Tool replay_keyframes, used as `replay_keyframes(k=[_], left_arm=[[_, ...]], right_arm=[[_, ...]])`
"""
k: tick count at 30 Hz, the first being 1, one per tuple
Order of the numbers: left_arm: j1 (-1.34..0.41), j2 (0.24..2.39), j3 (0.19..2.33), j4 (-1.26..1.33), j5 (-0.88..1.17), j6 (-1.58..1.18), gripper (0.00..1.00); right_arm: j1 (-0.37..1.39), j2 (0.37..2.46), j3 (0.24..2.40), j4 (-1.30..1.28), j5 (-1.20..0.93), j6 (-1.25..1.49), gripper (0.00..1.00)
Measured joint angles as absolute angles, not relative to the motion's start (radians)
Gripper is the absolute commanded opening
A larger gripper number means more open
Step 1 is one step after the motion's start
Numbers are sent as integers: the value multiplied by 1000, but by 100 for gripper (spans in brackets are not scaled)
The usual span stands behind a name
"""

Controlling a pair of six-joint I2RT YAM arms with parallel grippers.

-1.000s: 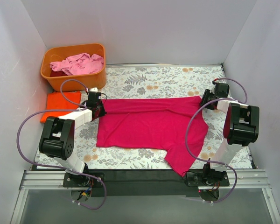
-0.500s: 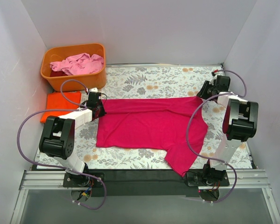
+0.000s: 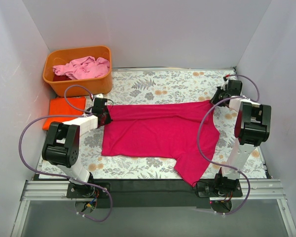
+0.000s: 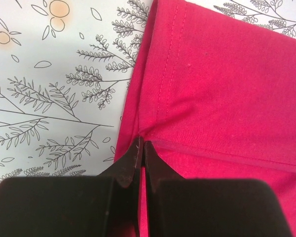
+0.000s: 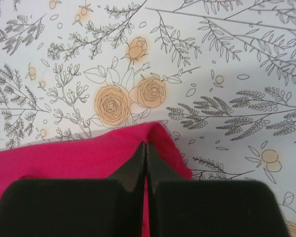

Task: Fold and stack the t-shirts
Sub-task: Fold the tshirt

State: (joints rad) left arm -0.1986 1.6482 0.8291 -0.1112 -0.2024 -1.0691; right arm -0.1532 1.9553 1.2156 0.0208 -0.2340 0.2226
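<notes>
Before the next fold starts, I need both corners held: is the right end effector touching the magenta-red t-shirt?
Touching. The right wrist view shows the right end effector shut on a corner of the magenta-red t-shirt.

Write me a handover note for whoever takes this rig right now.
Left gripper: shut on the far left corner of the magenta-red t-shirt.
Right gripper: shut on its far right corner.
That shirt lies spread on the table, its far side already folded over.
Orange t-shirt lies folded beside the orange tub; pale pink t-shirt and dark red t-shirt sit inside it.
Left: fold these three, stack all.
</notes>
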Motion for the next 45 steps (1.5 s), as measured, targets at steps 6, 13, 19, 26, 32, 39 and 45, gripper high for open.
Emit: replay_keyframes(k=[6,13,19,26,32,39,45], left_arm=[[-201,1657,834,-115,-224,-1090,0],[-201,1661,849,-127,-219,-1096,38],[-201,1643,861,-155,-197,-1095,70],[-200,1481,865,-203,-178,-1078,78],[-200,1241,781,-192,-140,-1061,80],[-202,995,577,-213,-93,-1050,80],[-207,970,547,-223,-76,-1043,80]], right_arm=[[-155,1957,1237,13,-208,225,1],[-156,1956,1237,1,-207,213,31],[-130,1885,1220,-36,-186,166,39],[-43,1747,1180,-57,-217,79,38],[55,1753,1174,-120,-247,-41,38],[99,1848,1218,-191,-289,-168,37],[100,1942,1301,-231,-325,-219,37]])
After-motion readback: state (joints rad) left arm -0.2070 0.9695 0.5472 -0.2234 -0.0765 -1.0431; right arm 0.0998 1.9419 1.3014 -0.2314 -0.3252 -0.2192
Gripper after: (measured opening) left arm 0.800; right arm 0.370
